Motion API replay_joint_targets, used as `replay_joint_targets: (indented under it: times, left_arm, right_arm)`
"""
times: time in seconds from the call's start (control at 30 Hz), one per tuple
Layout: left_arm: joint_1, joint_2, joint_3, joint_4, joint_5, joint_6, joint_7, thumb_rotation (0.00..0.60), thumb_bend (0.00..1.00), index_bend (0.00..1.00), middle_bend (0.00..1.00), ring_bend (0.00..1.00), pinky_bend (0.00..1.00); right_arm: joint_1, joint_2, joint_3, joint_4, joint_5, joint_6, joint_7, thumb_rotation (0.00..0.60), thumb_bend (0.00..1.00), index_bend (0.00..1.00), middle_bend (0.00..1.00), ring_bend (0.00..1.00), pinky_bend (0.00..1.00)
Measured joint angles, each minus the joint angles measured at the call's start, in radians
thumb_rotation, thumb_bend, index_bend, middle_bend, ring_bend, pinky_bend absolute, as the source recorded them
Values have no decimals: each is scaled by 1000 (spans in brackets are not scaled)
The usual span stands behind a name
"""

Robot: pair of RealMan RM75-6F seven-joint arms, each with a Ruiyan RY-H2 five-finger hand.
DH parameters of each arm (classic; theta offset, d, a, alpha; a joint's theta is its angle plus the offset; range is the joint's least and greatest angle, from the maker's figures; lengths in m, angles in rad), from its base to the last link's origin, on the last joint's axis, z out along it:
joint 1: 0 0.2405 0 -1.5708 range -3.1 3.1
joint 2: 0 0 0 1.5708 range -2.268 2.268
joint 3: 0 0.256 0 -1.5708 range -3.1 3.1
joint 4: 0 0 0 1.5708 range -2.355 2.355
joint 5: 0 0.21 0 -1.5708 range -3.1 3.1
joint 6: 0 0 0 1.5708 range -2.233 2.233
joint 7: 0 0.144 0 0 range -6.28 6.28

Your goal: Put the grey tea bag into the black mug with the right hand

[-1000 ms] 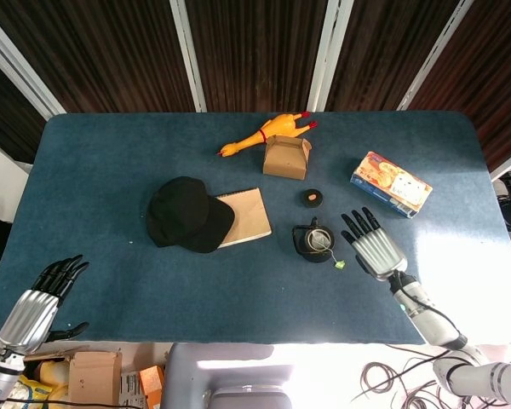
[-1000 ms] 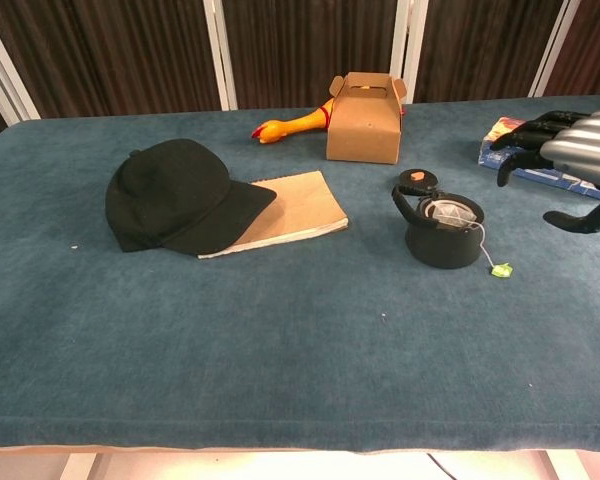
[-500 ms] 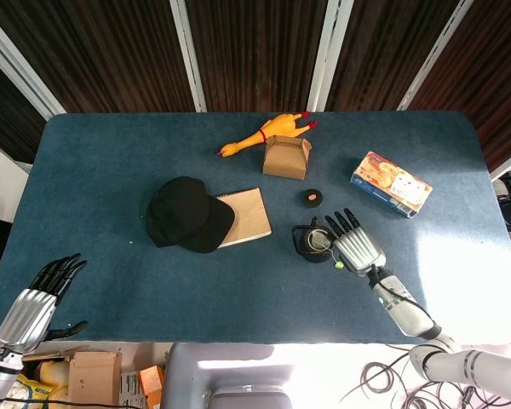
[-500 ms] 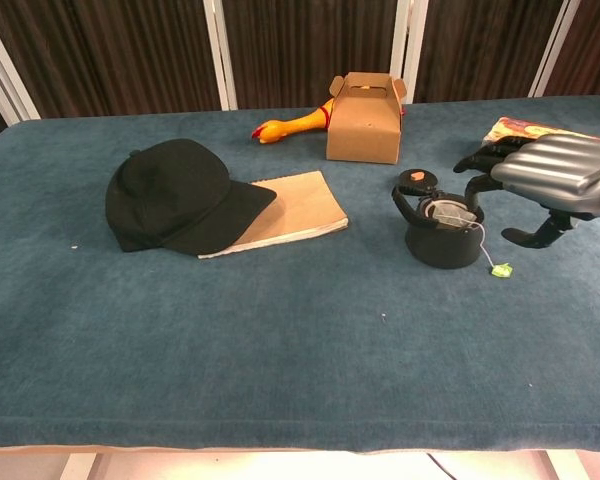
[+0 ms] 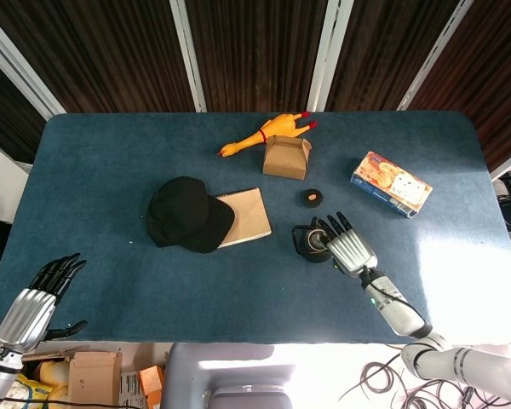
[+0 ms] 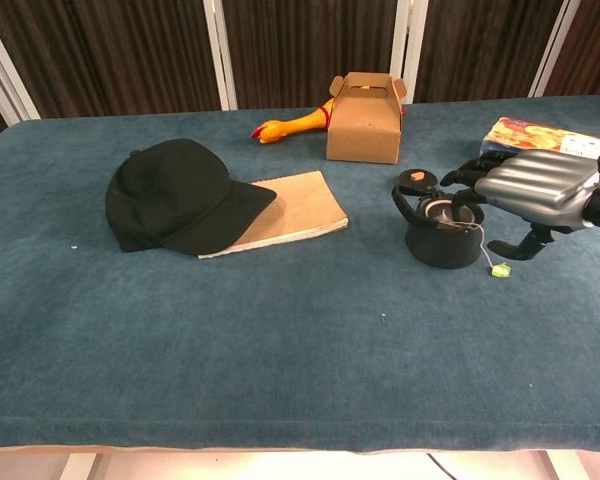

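Where the black mug stands, right hand overhangs.

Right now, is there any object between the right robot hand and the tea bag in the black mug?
Nothing visible: the right robot hand reaches over the black mug, whose tag lies outside.

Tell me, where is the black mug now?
The black mug stands right of centre on the table, beside the brown notebook, with the right hand reaching over its rim.
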Motion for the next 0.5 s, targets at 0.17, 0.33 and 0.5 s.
replay_joint_targets:
  times: [0.17, 0.33, 0.5]
  left_arm:
    - [1, 1, 0, 0, 0, 2, -1, 600, 32, 0, 0, 0, 92]
    - [2, 1, 0, 2, 1, 5, -5, 600, 32, 0, 0, 0, 92]
    - [2, 0, 2, 0, 5, 4, 1, 600, 32, 0, 0, 0, 92]
  right_arm:
    - [1, -6, -2, 9, -2, 0, 6, 600, 386, 308, 45, 0, 0]
    - [-16, 28, -2, -32, -39, 59, 41, 600, 386, 296, 45, 0, 0]
    - [-60, 113, -15, -114, -116, 165, 108, 600, 385, 255, 38, 0, 0]
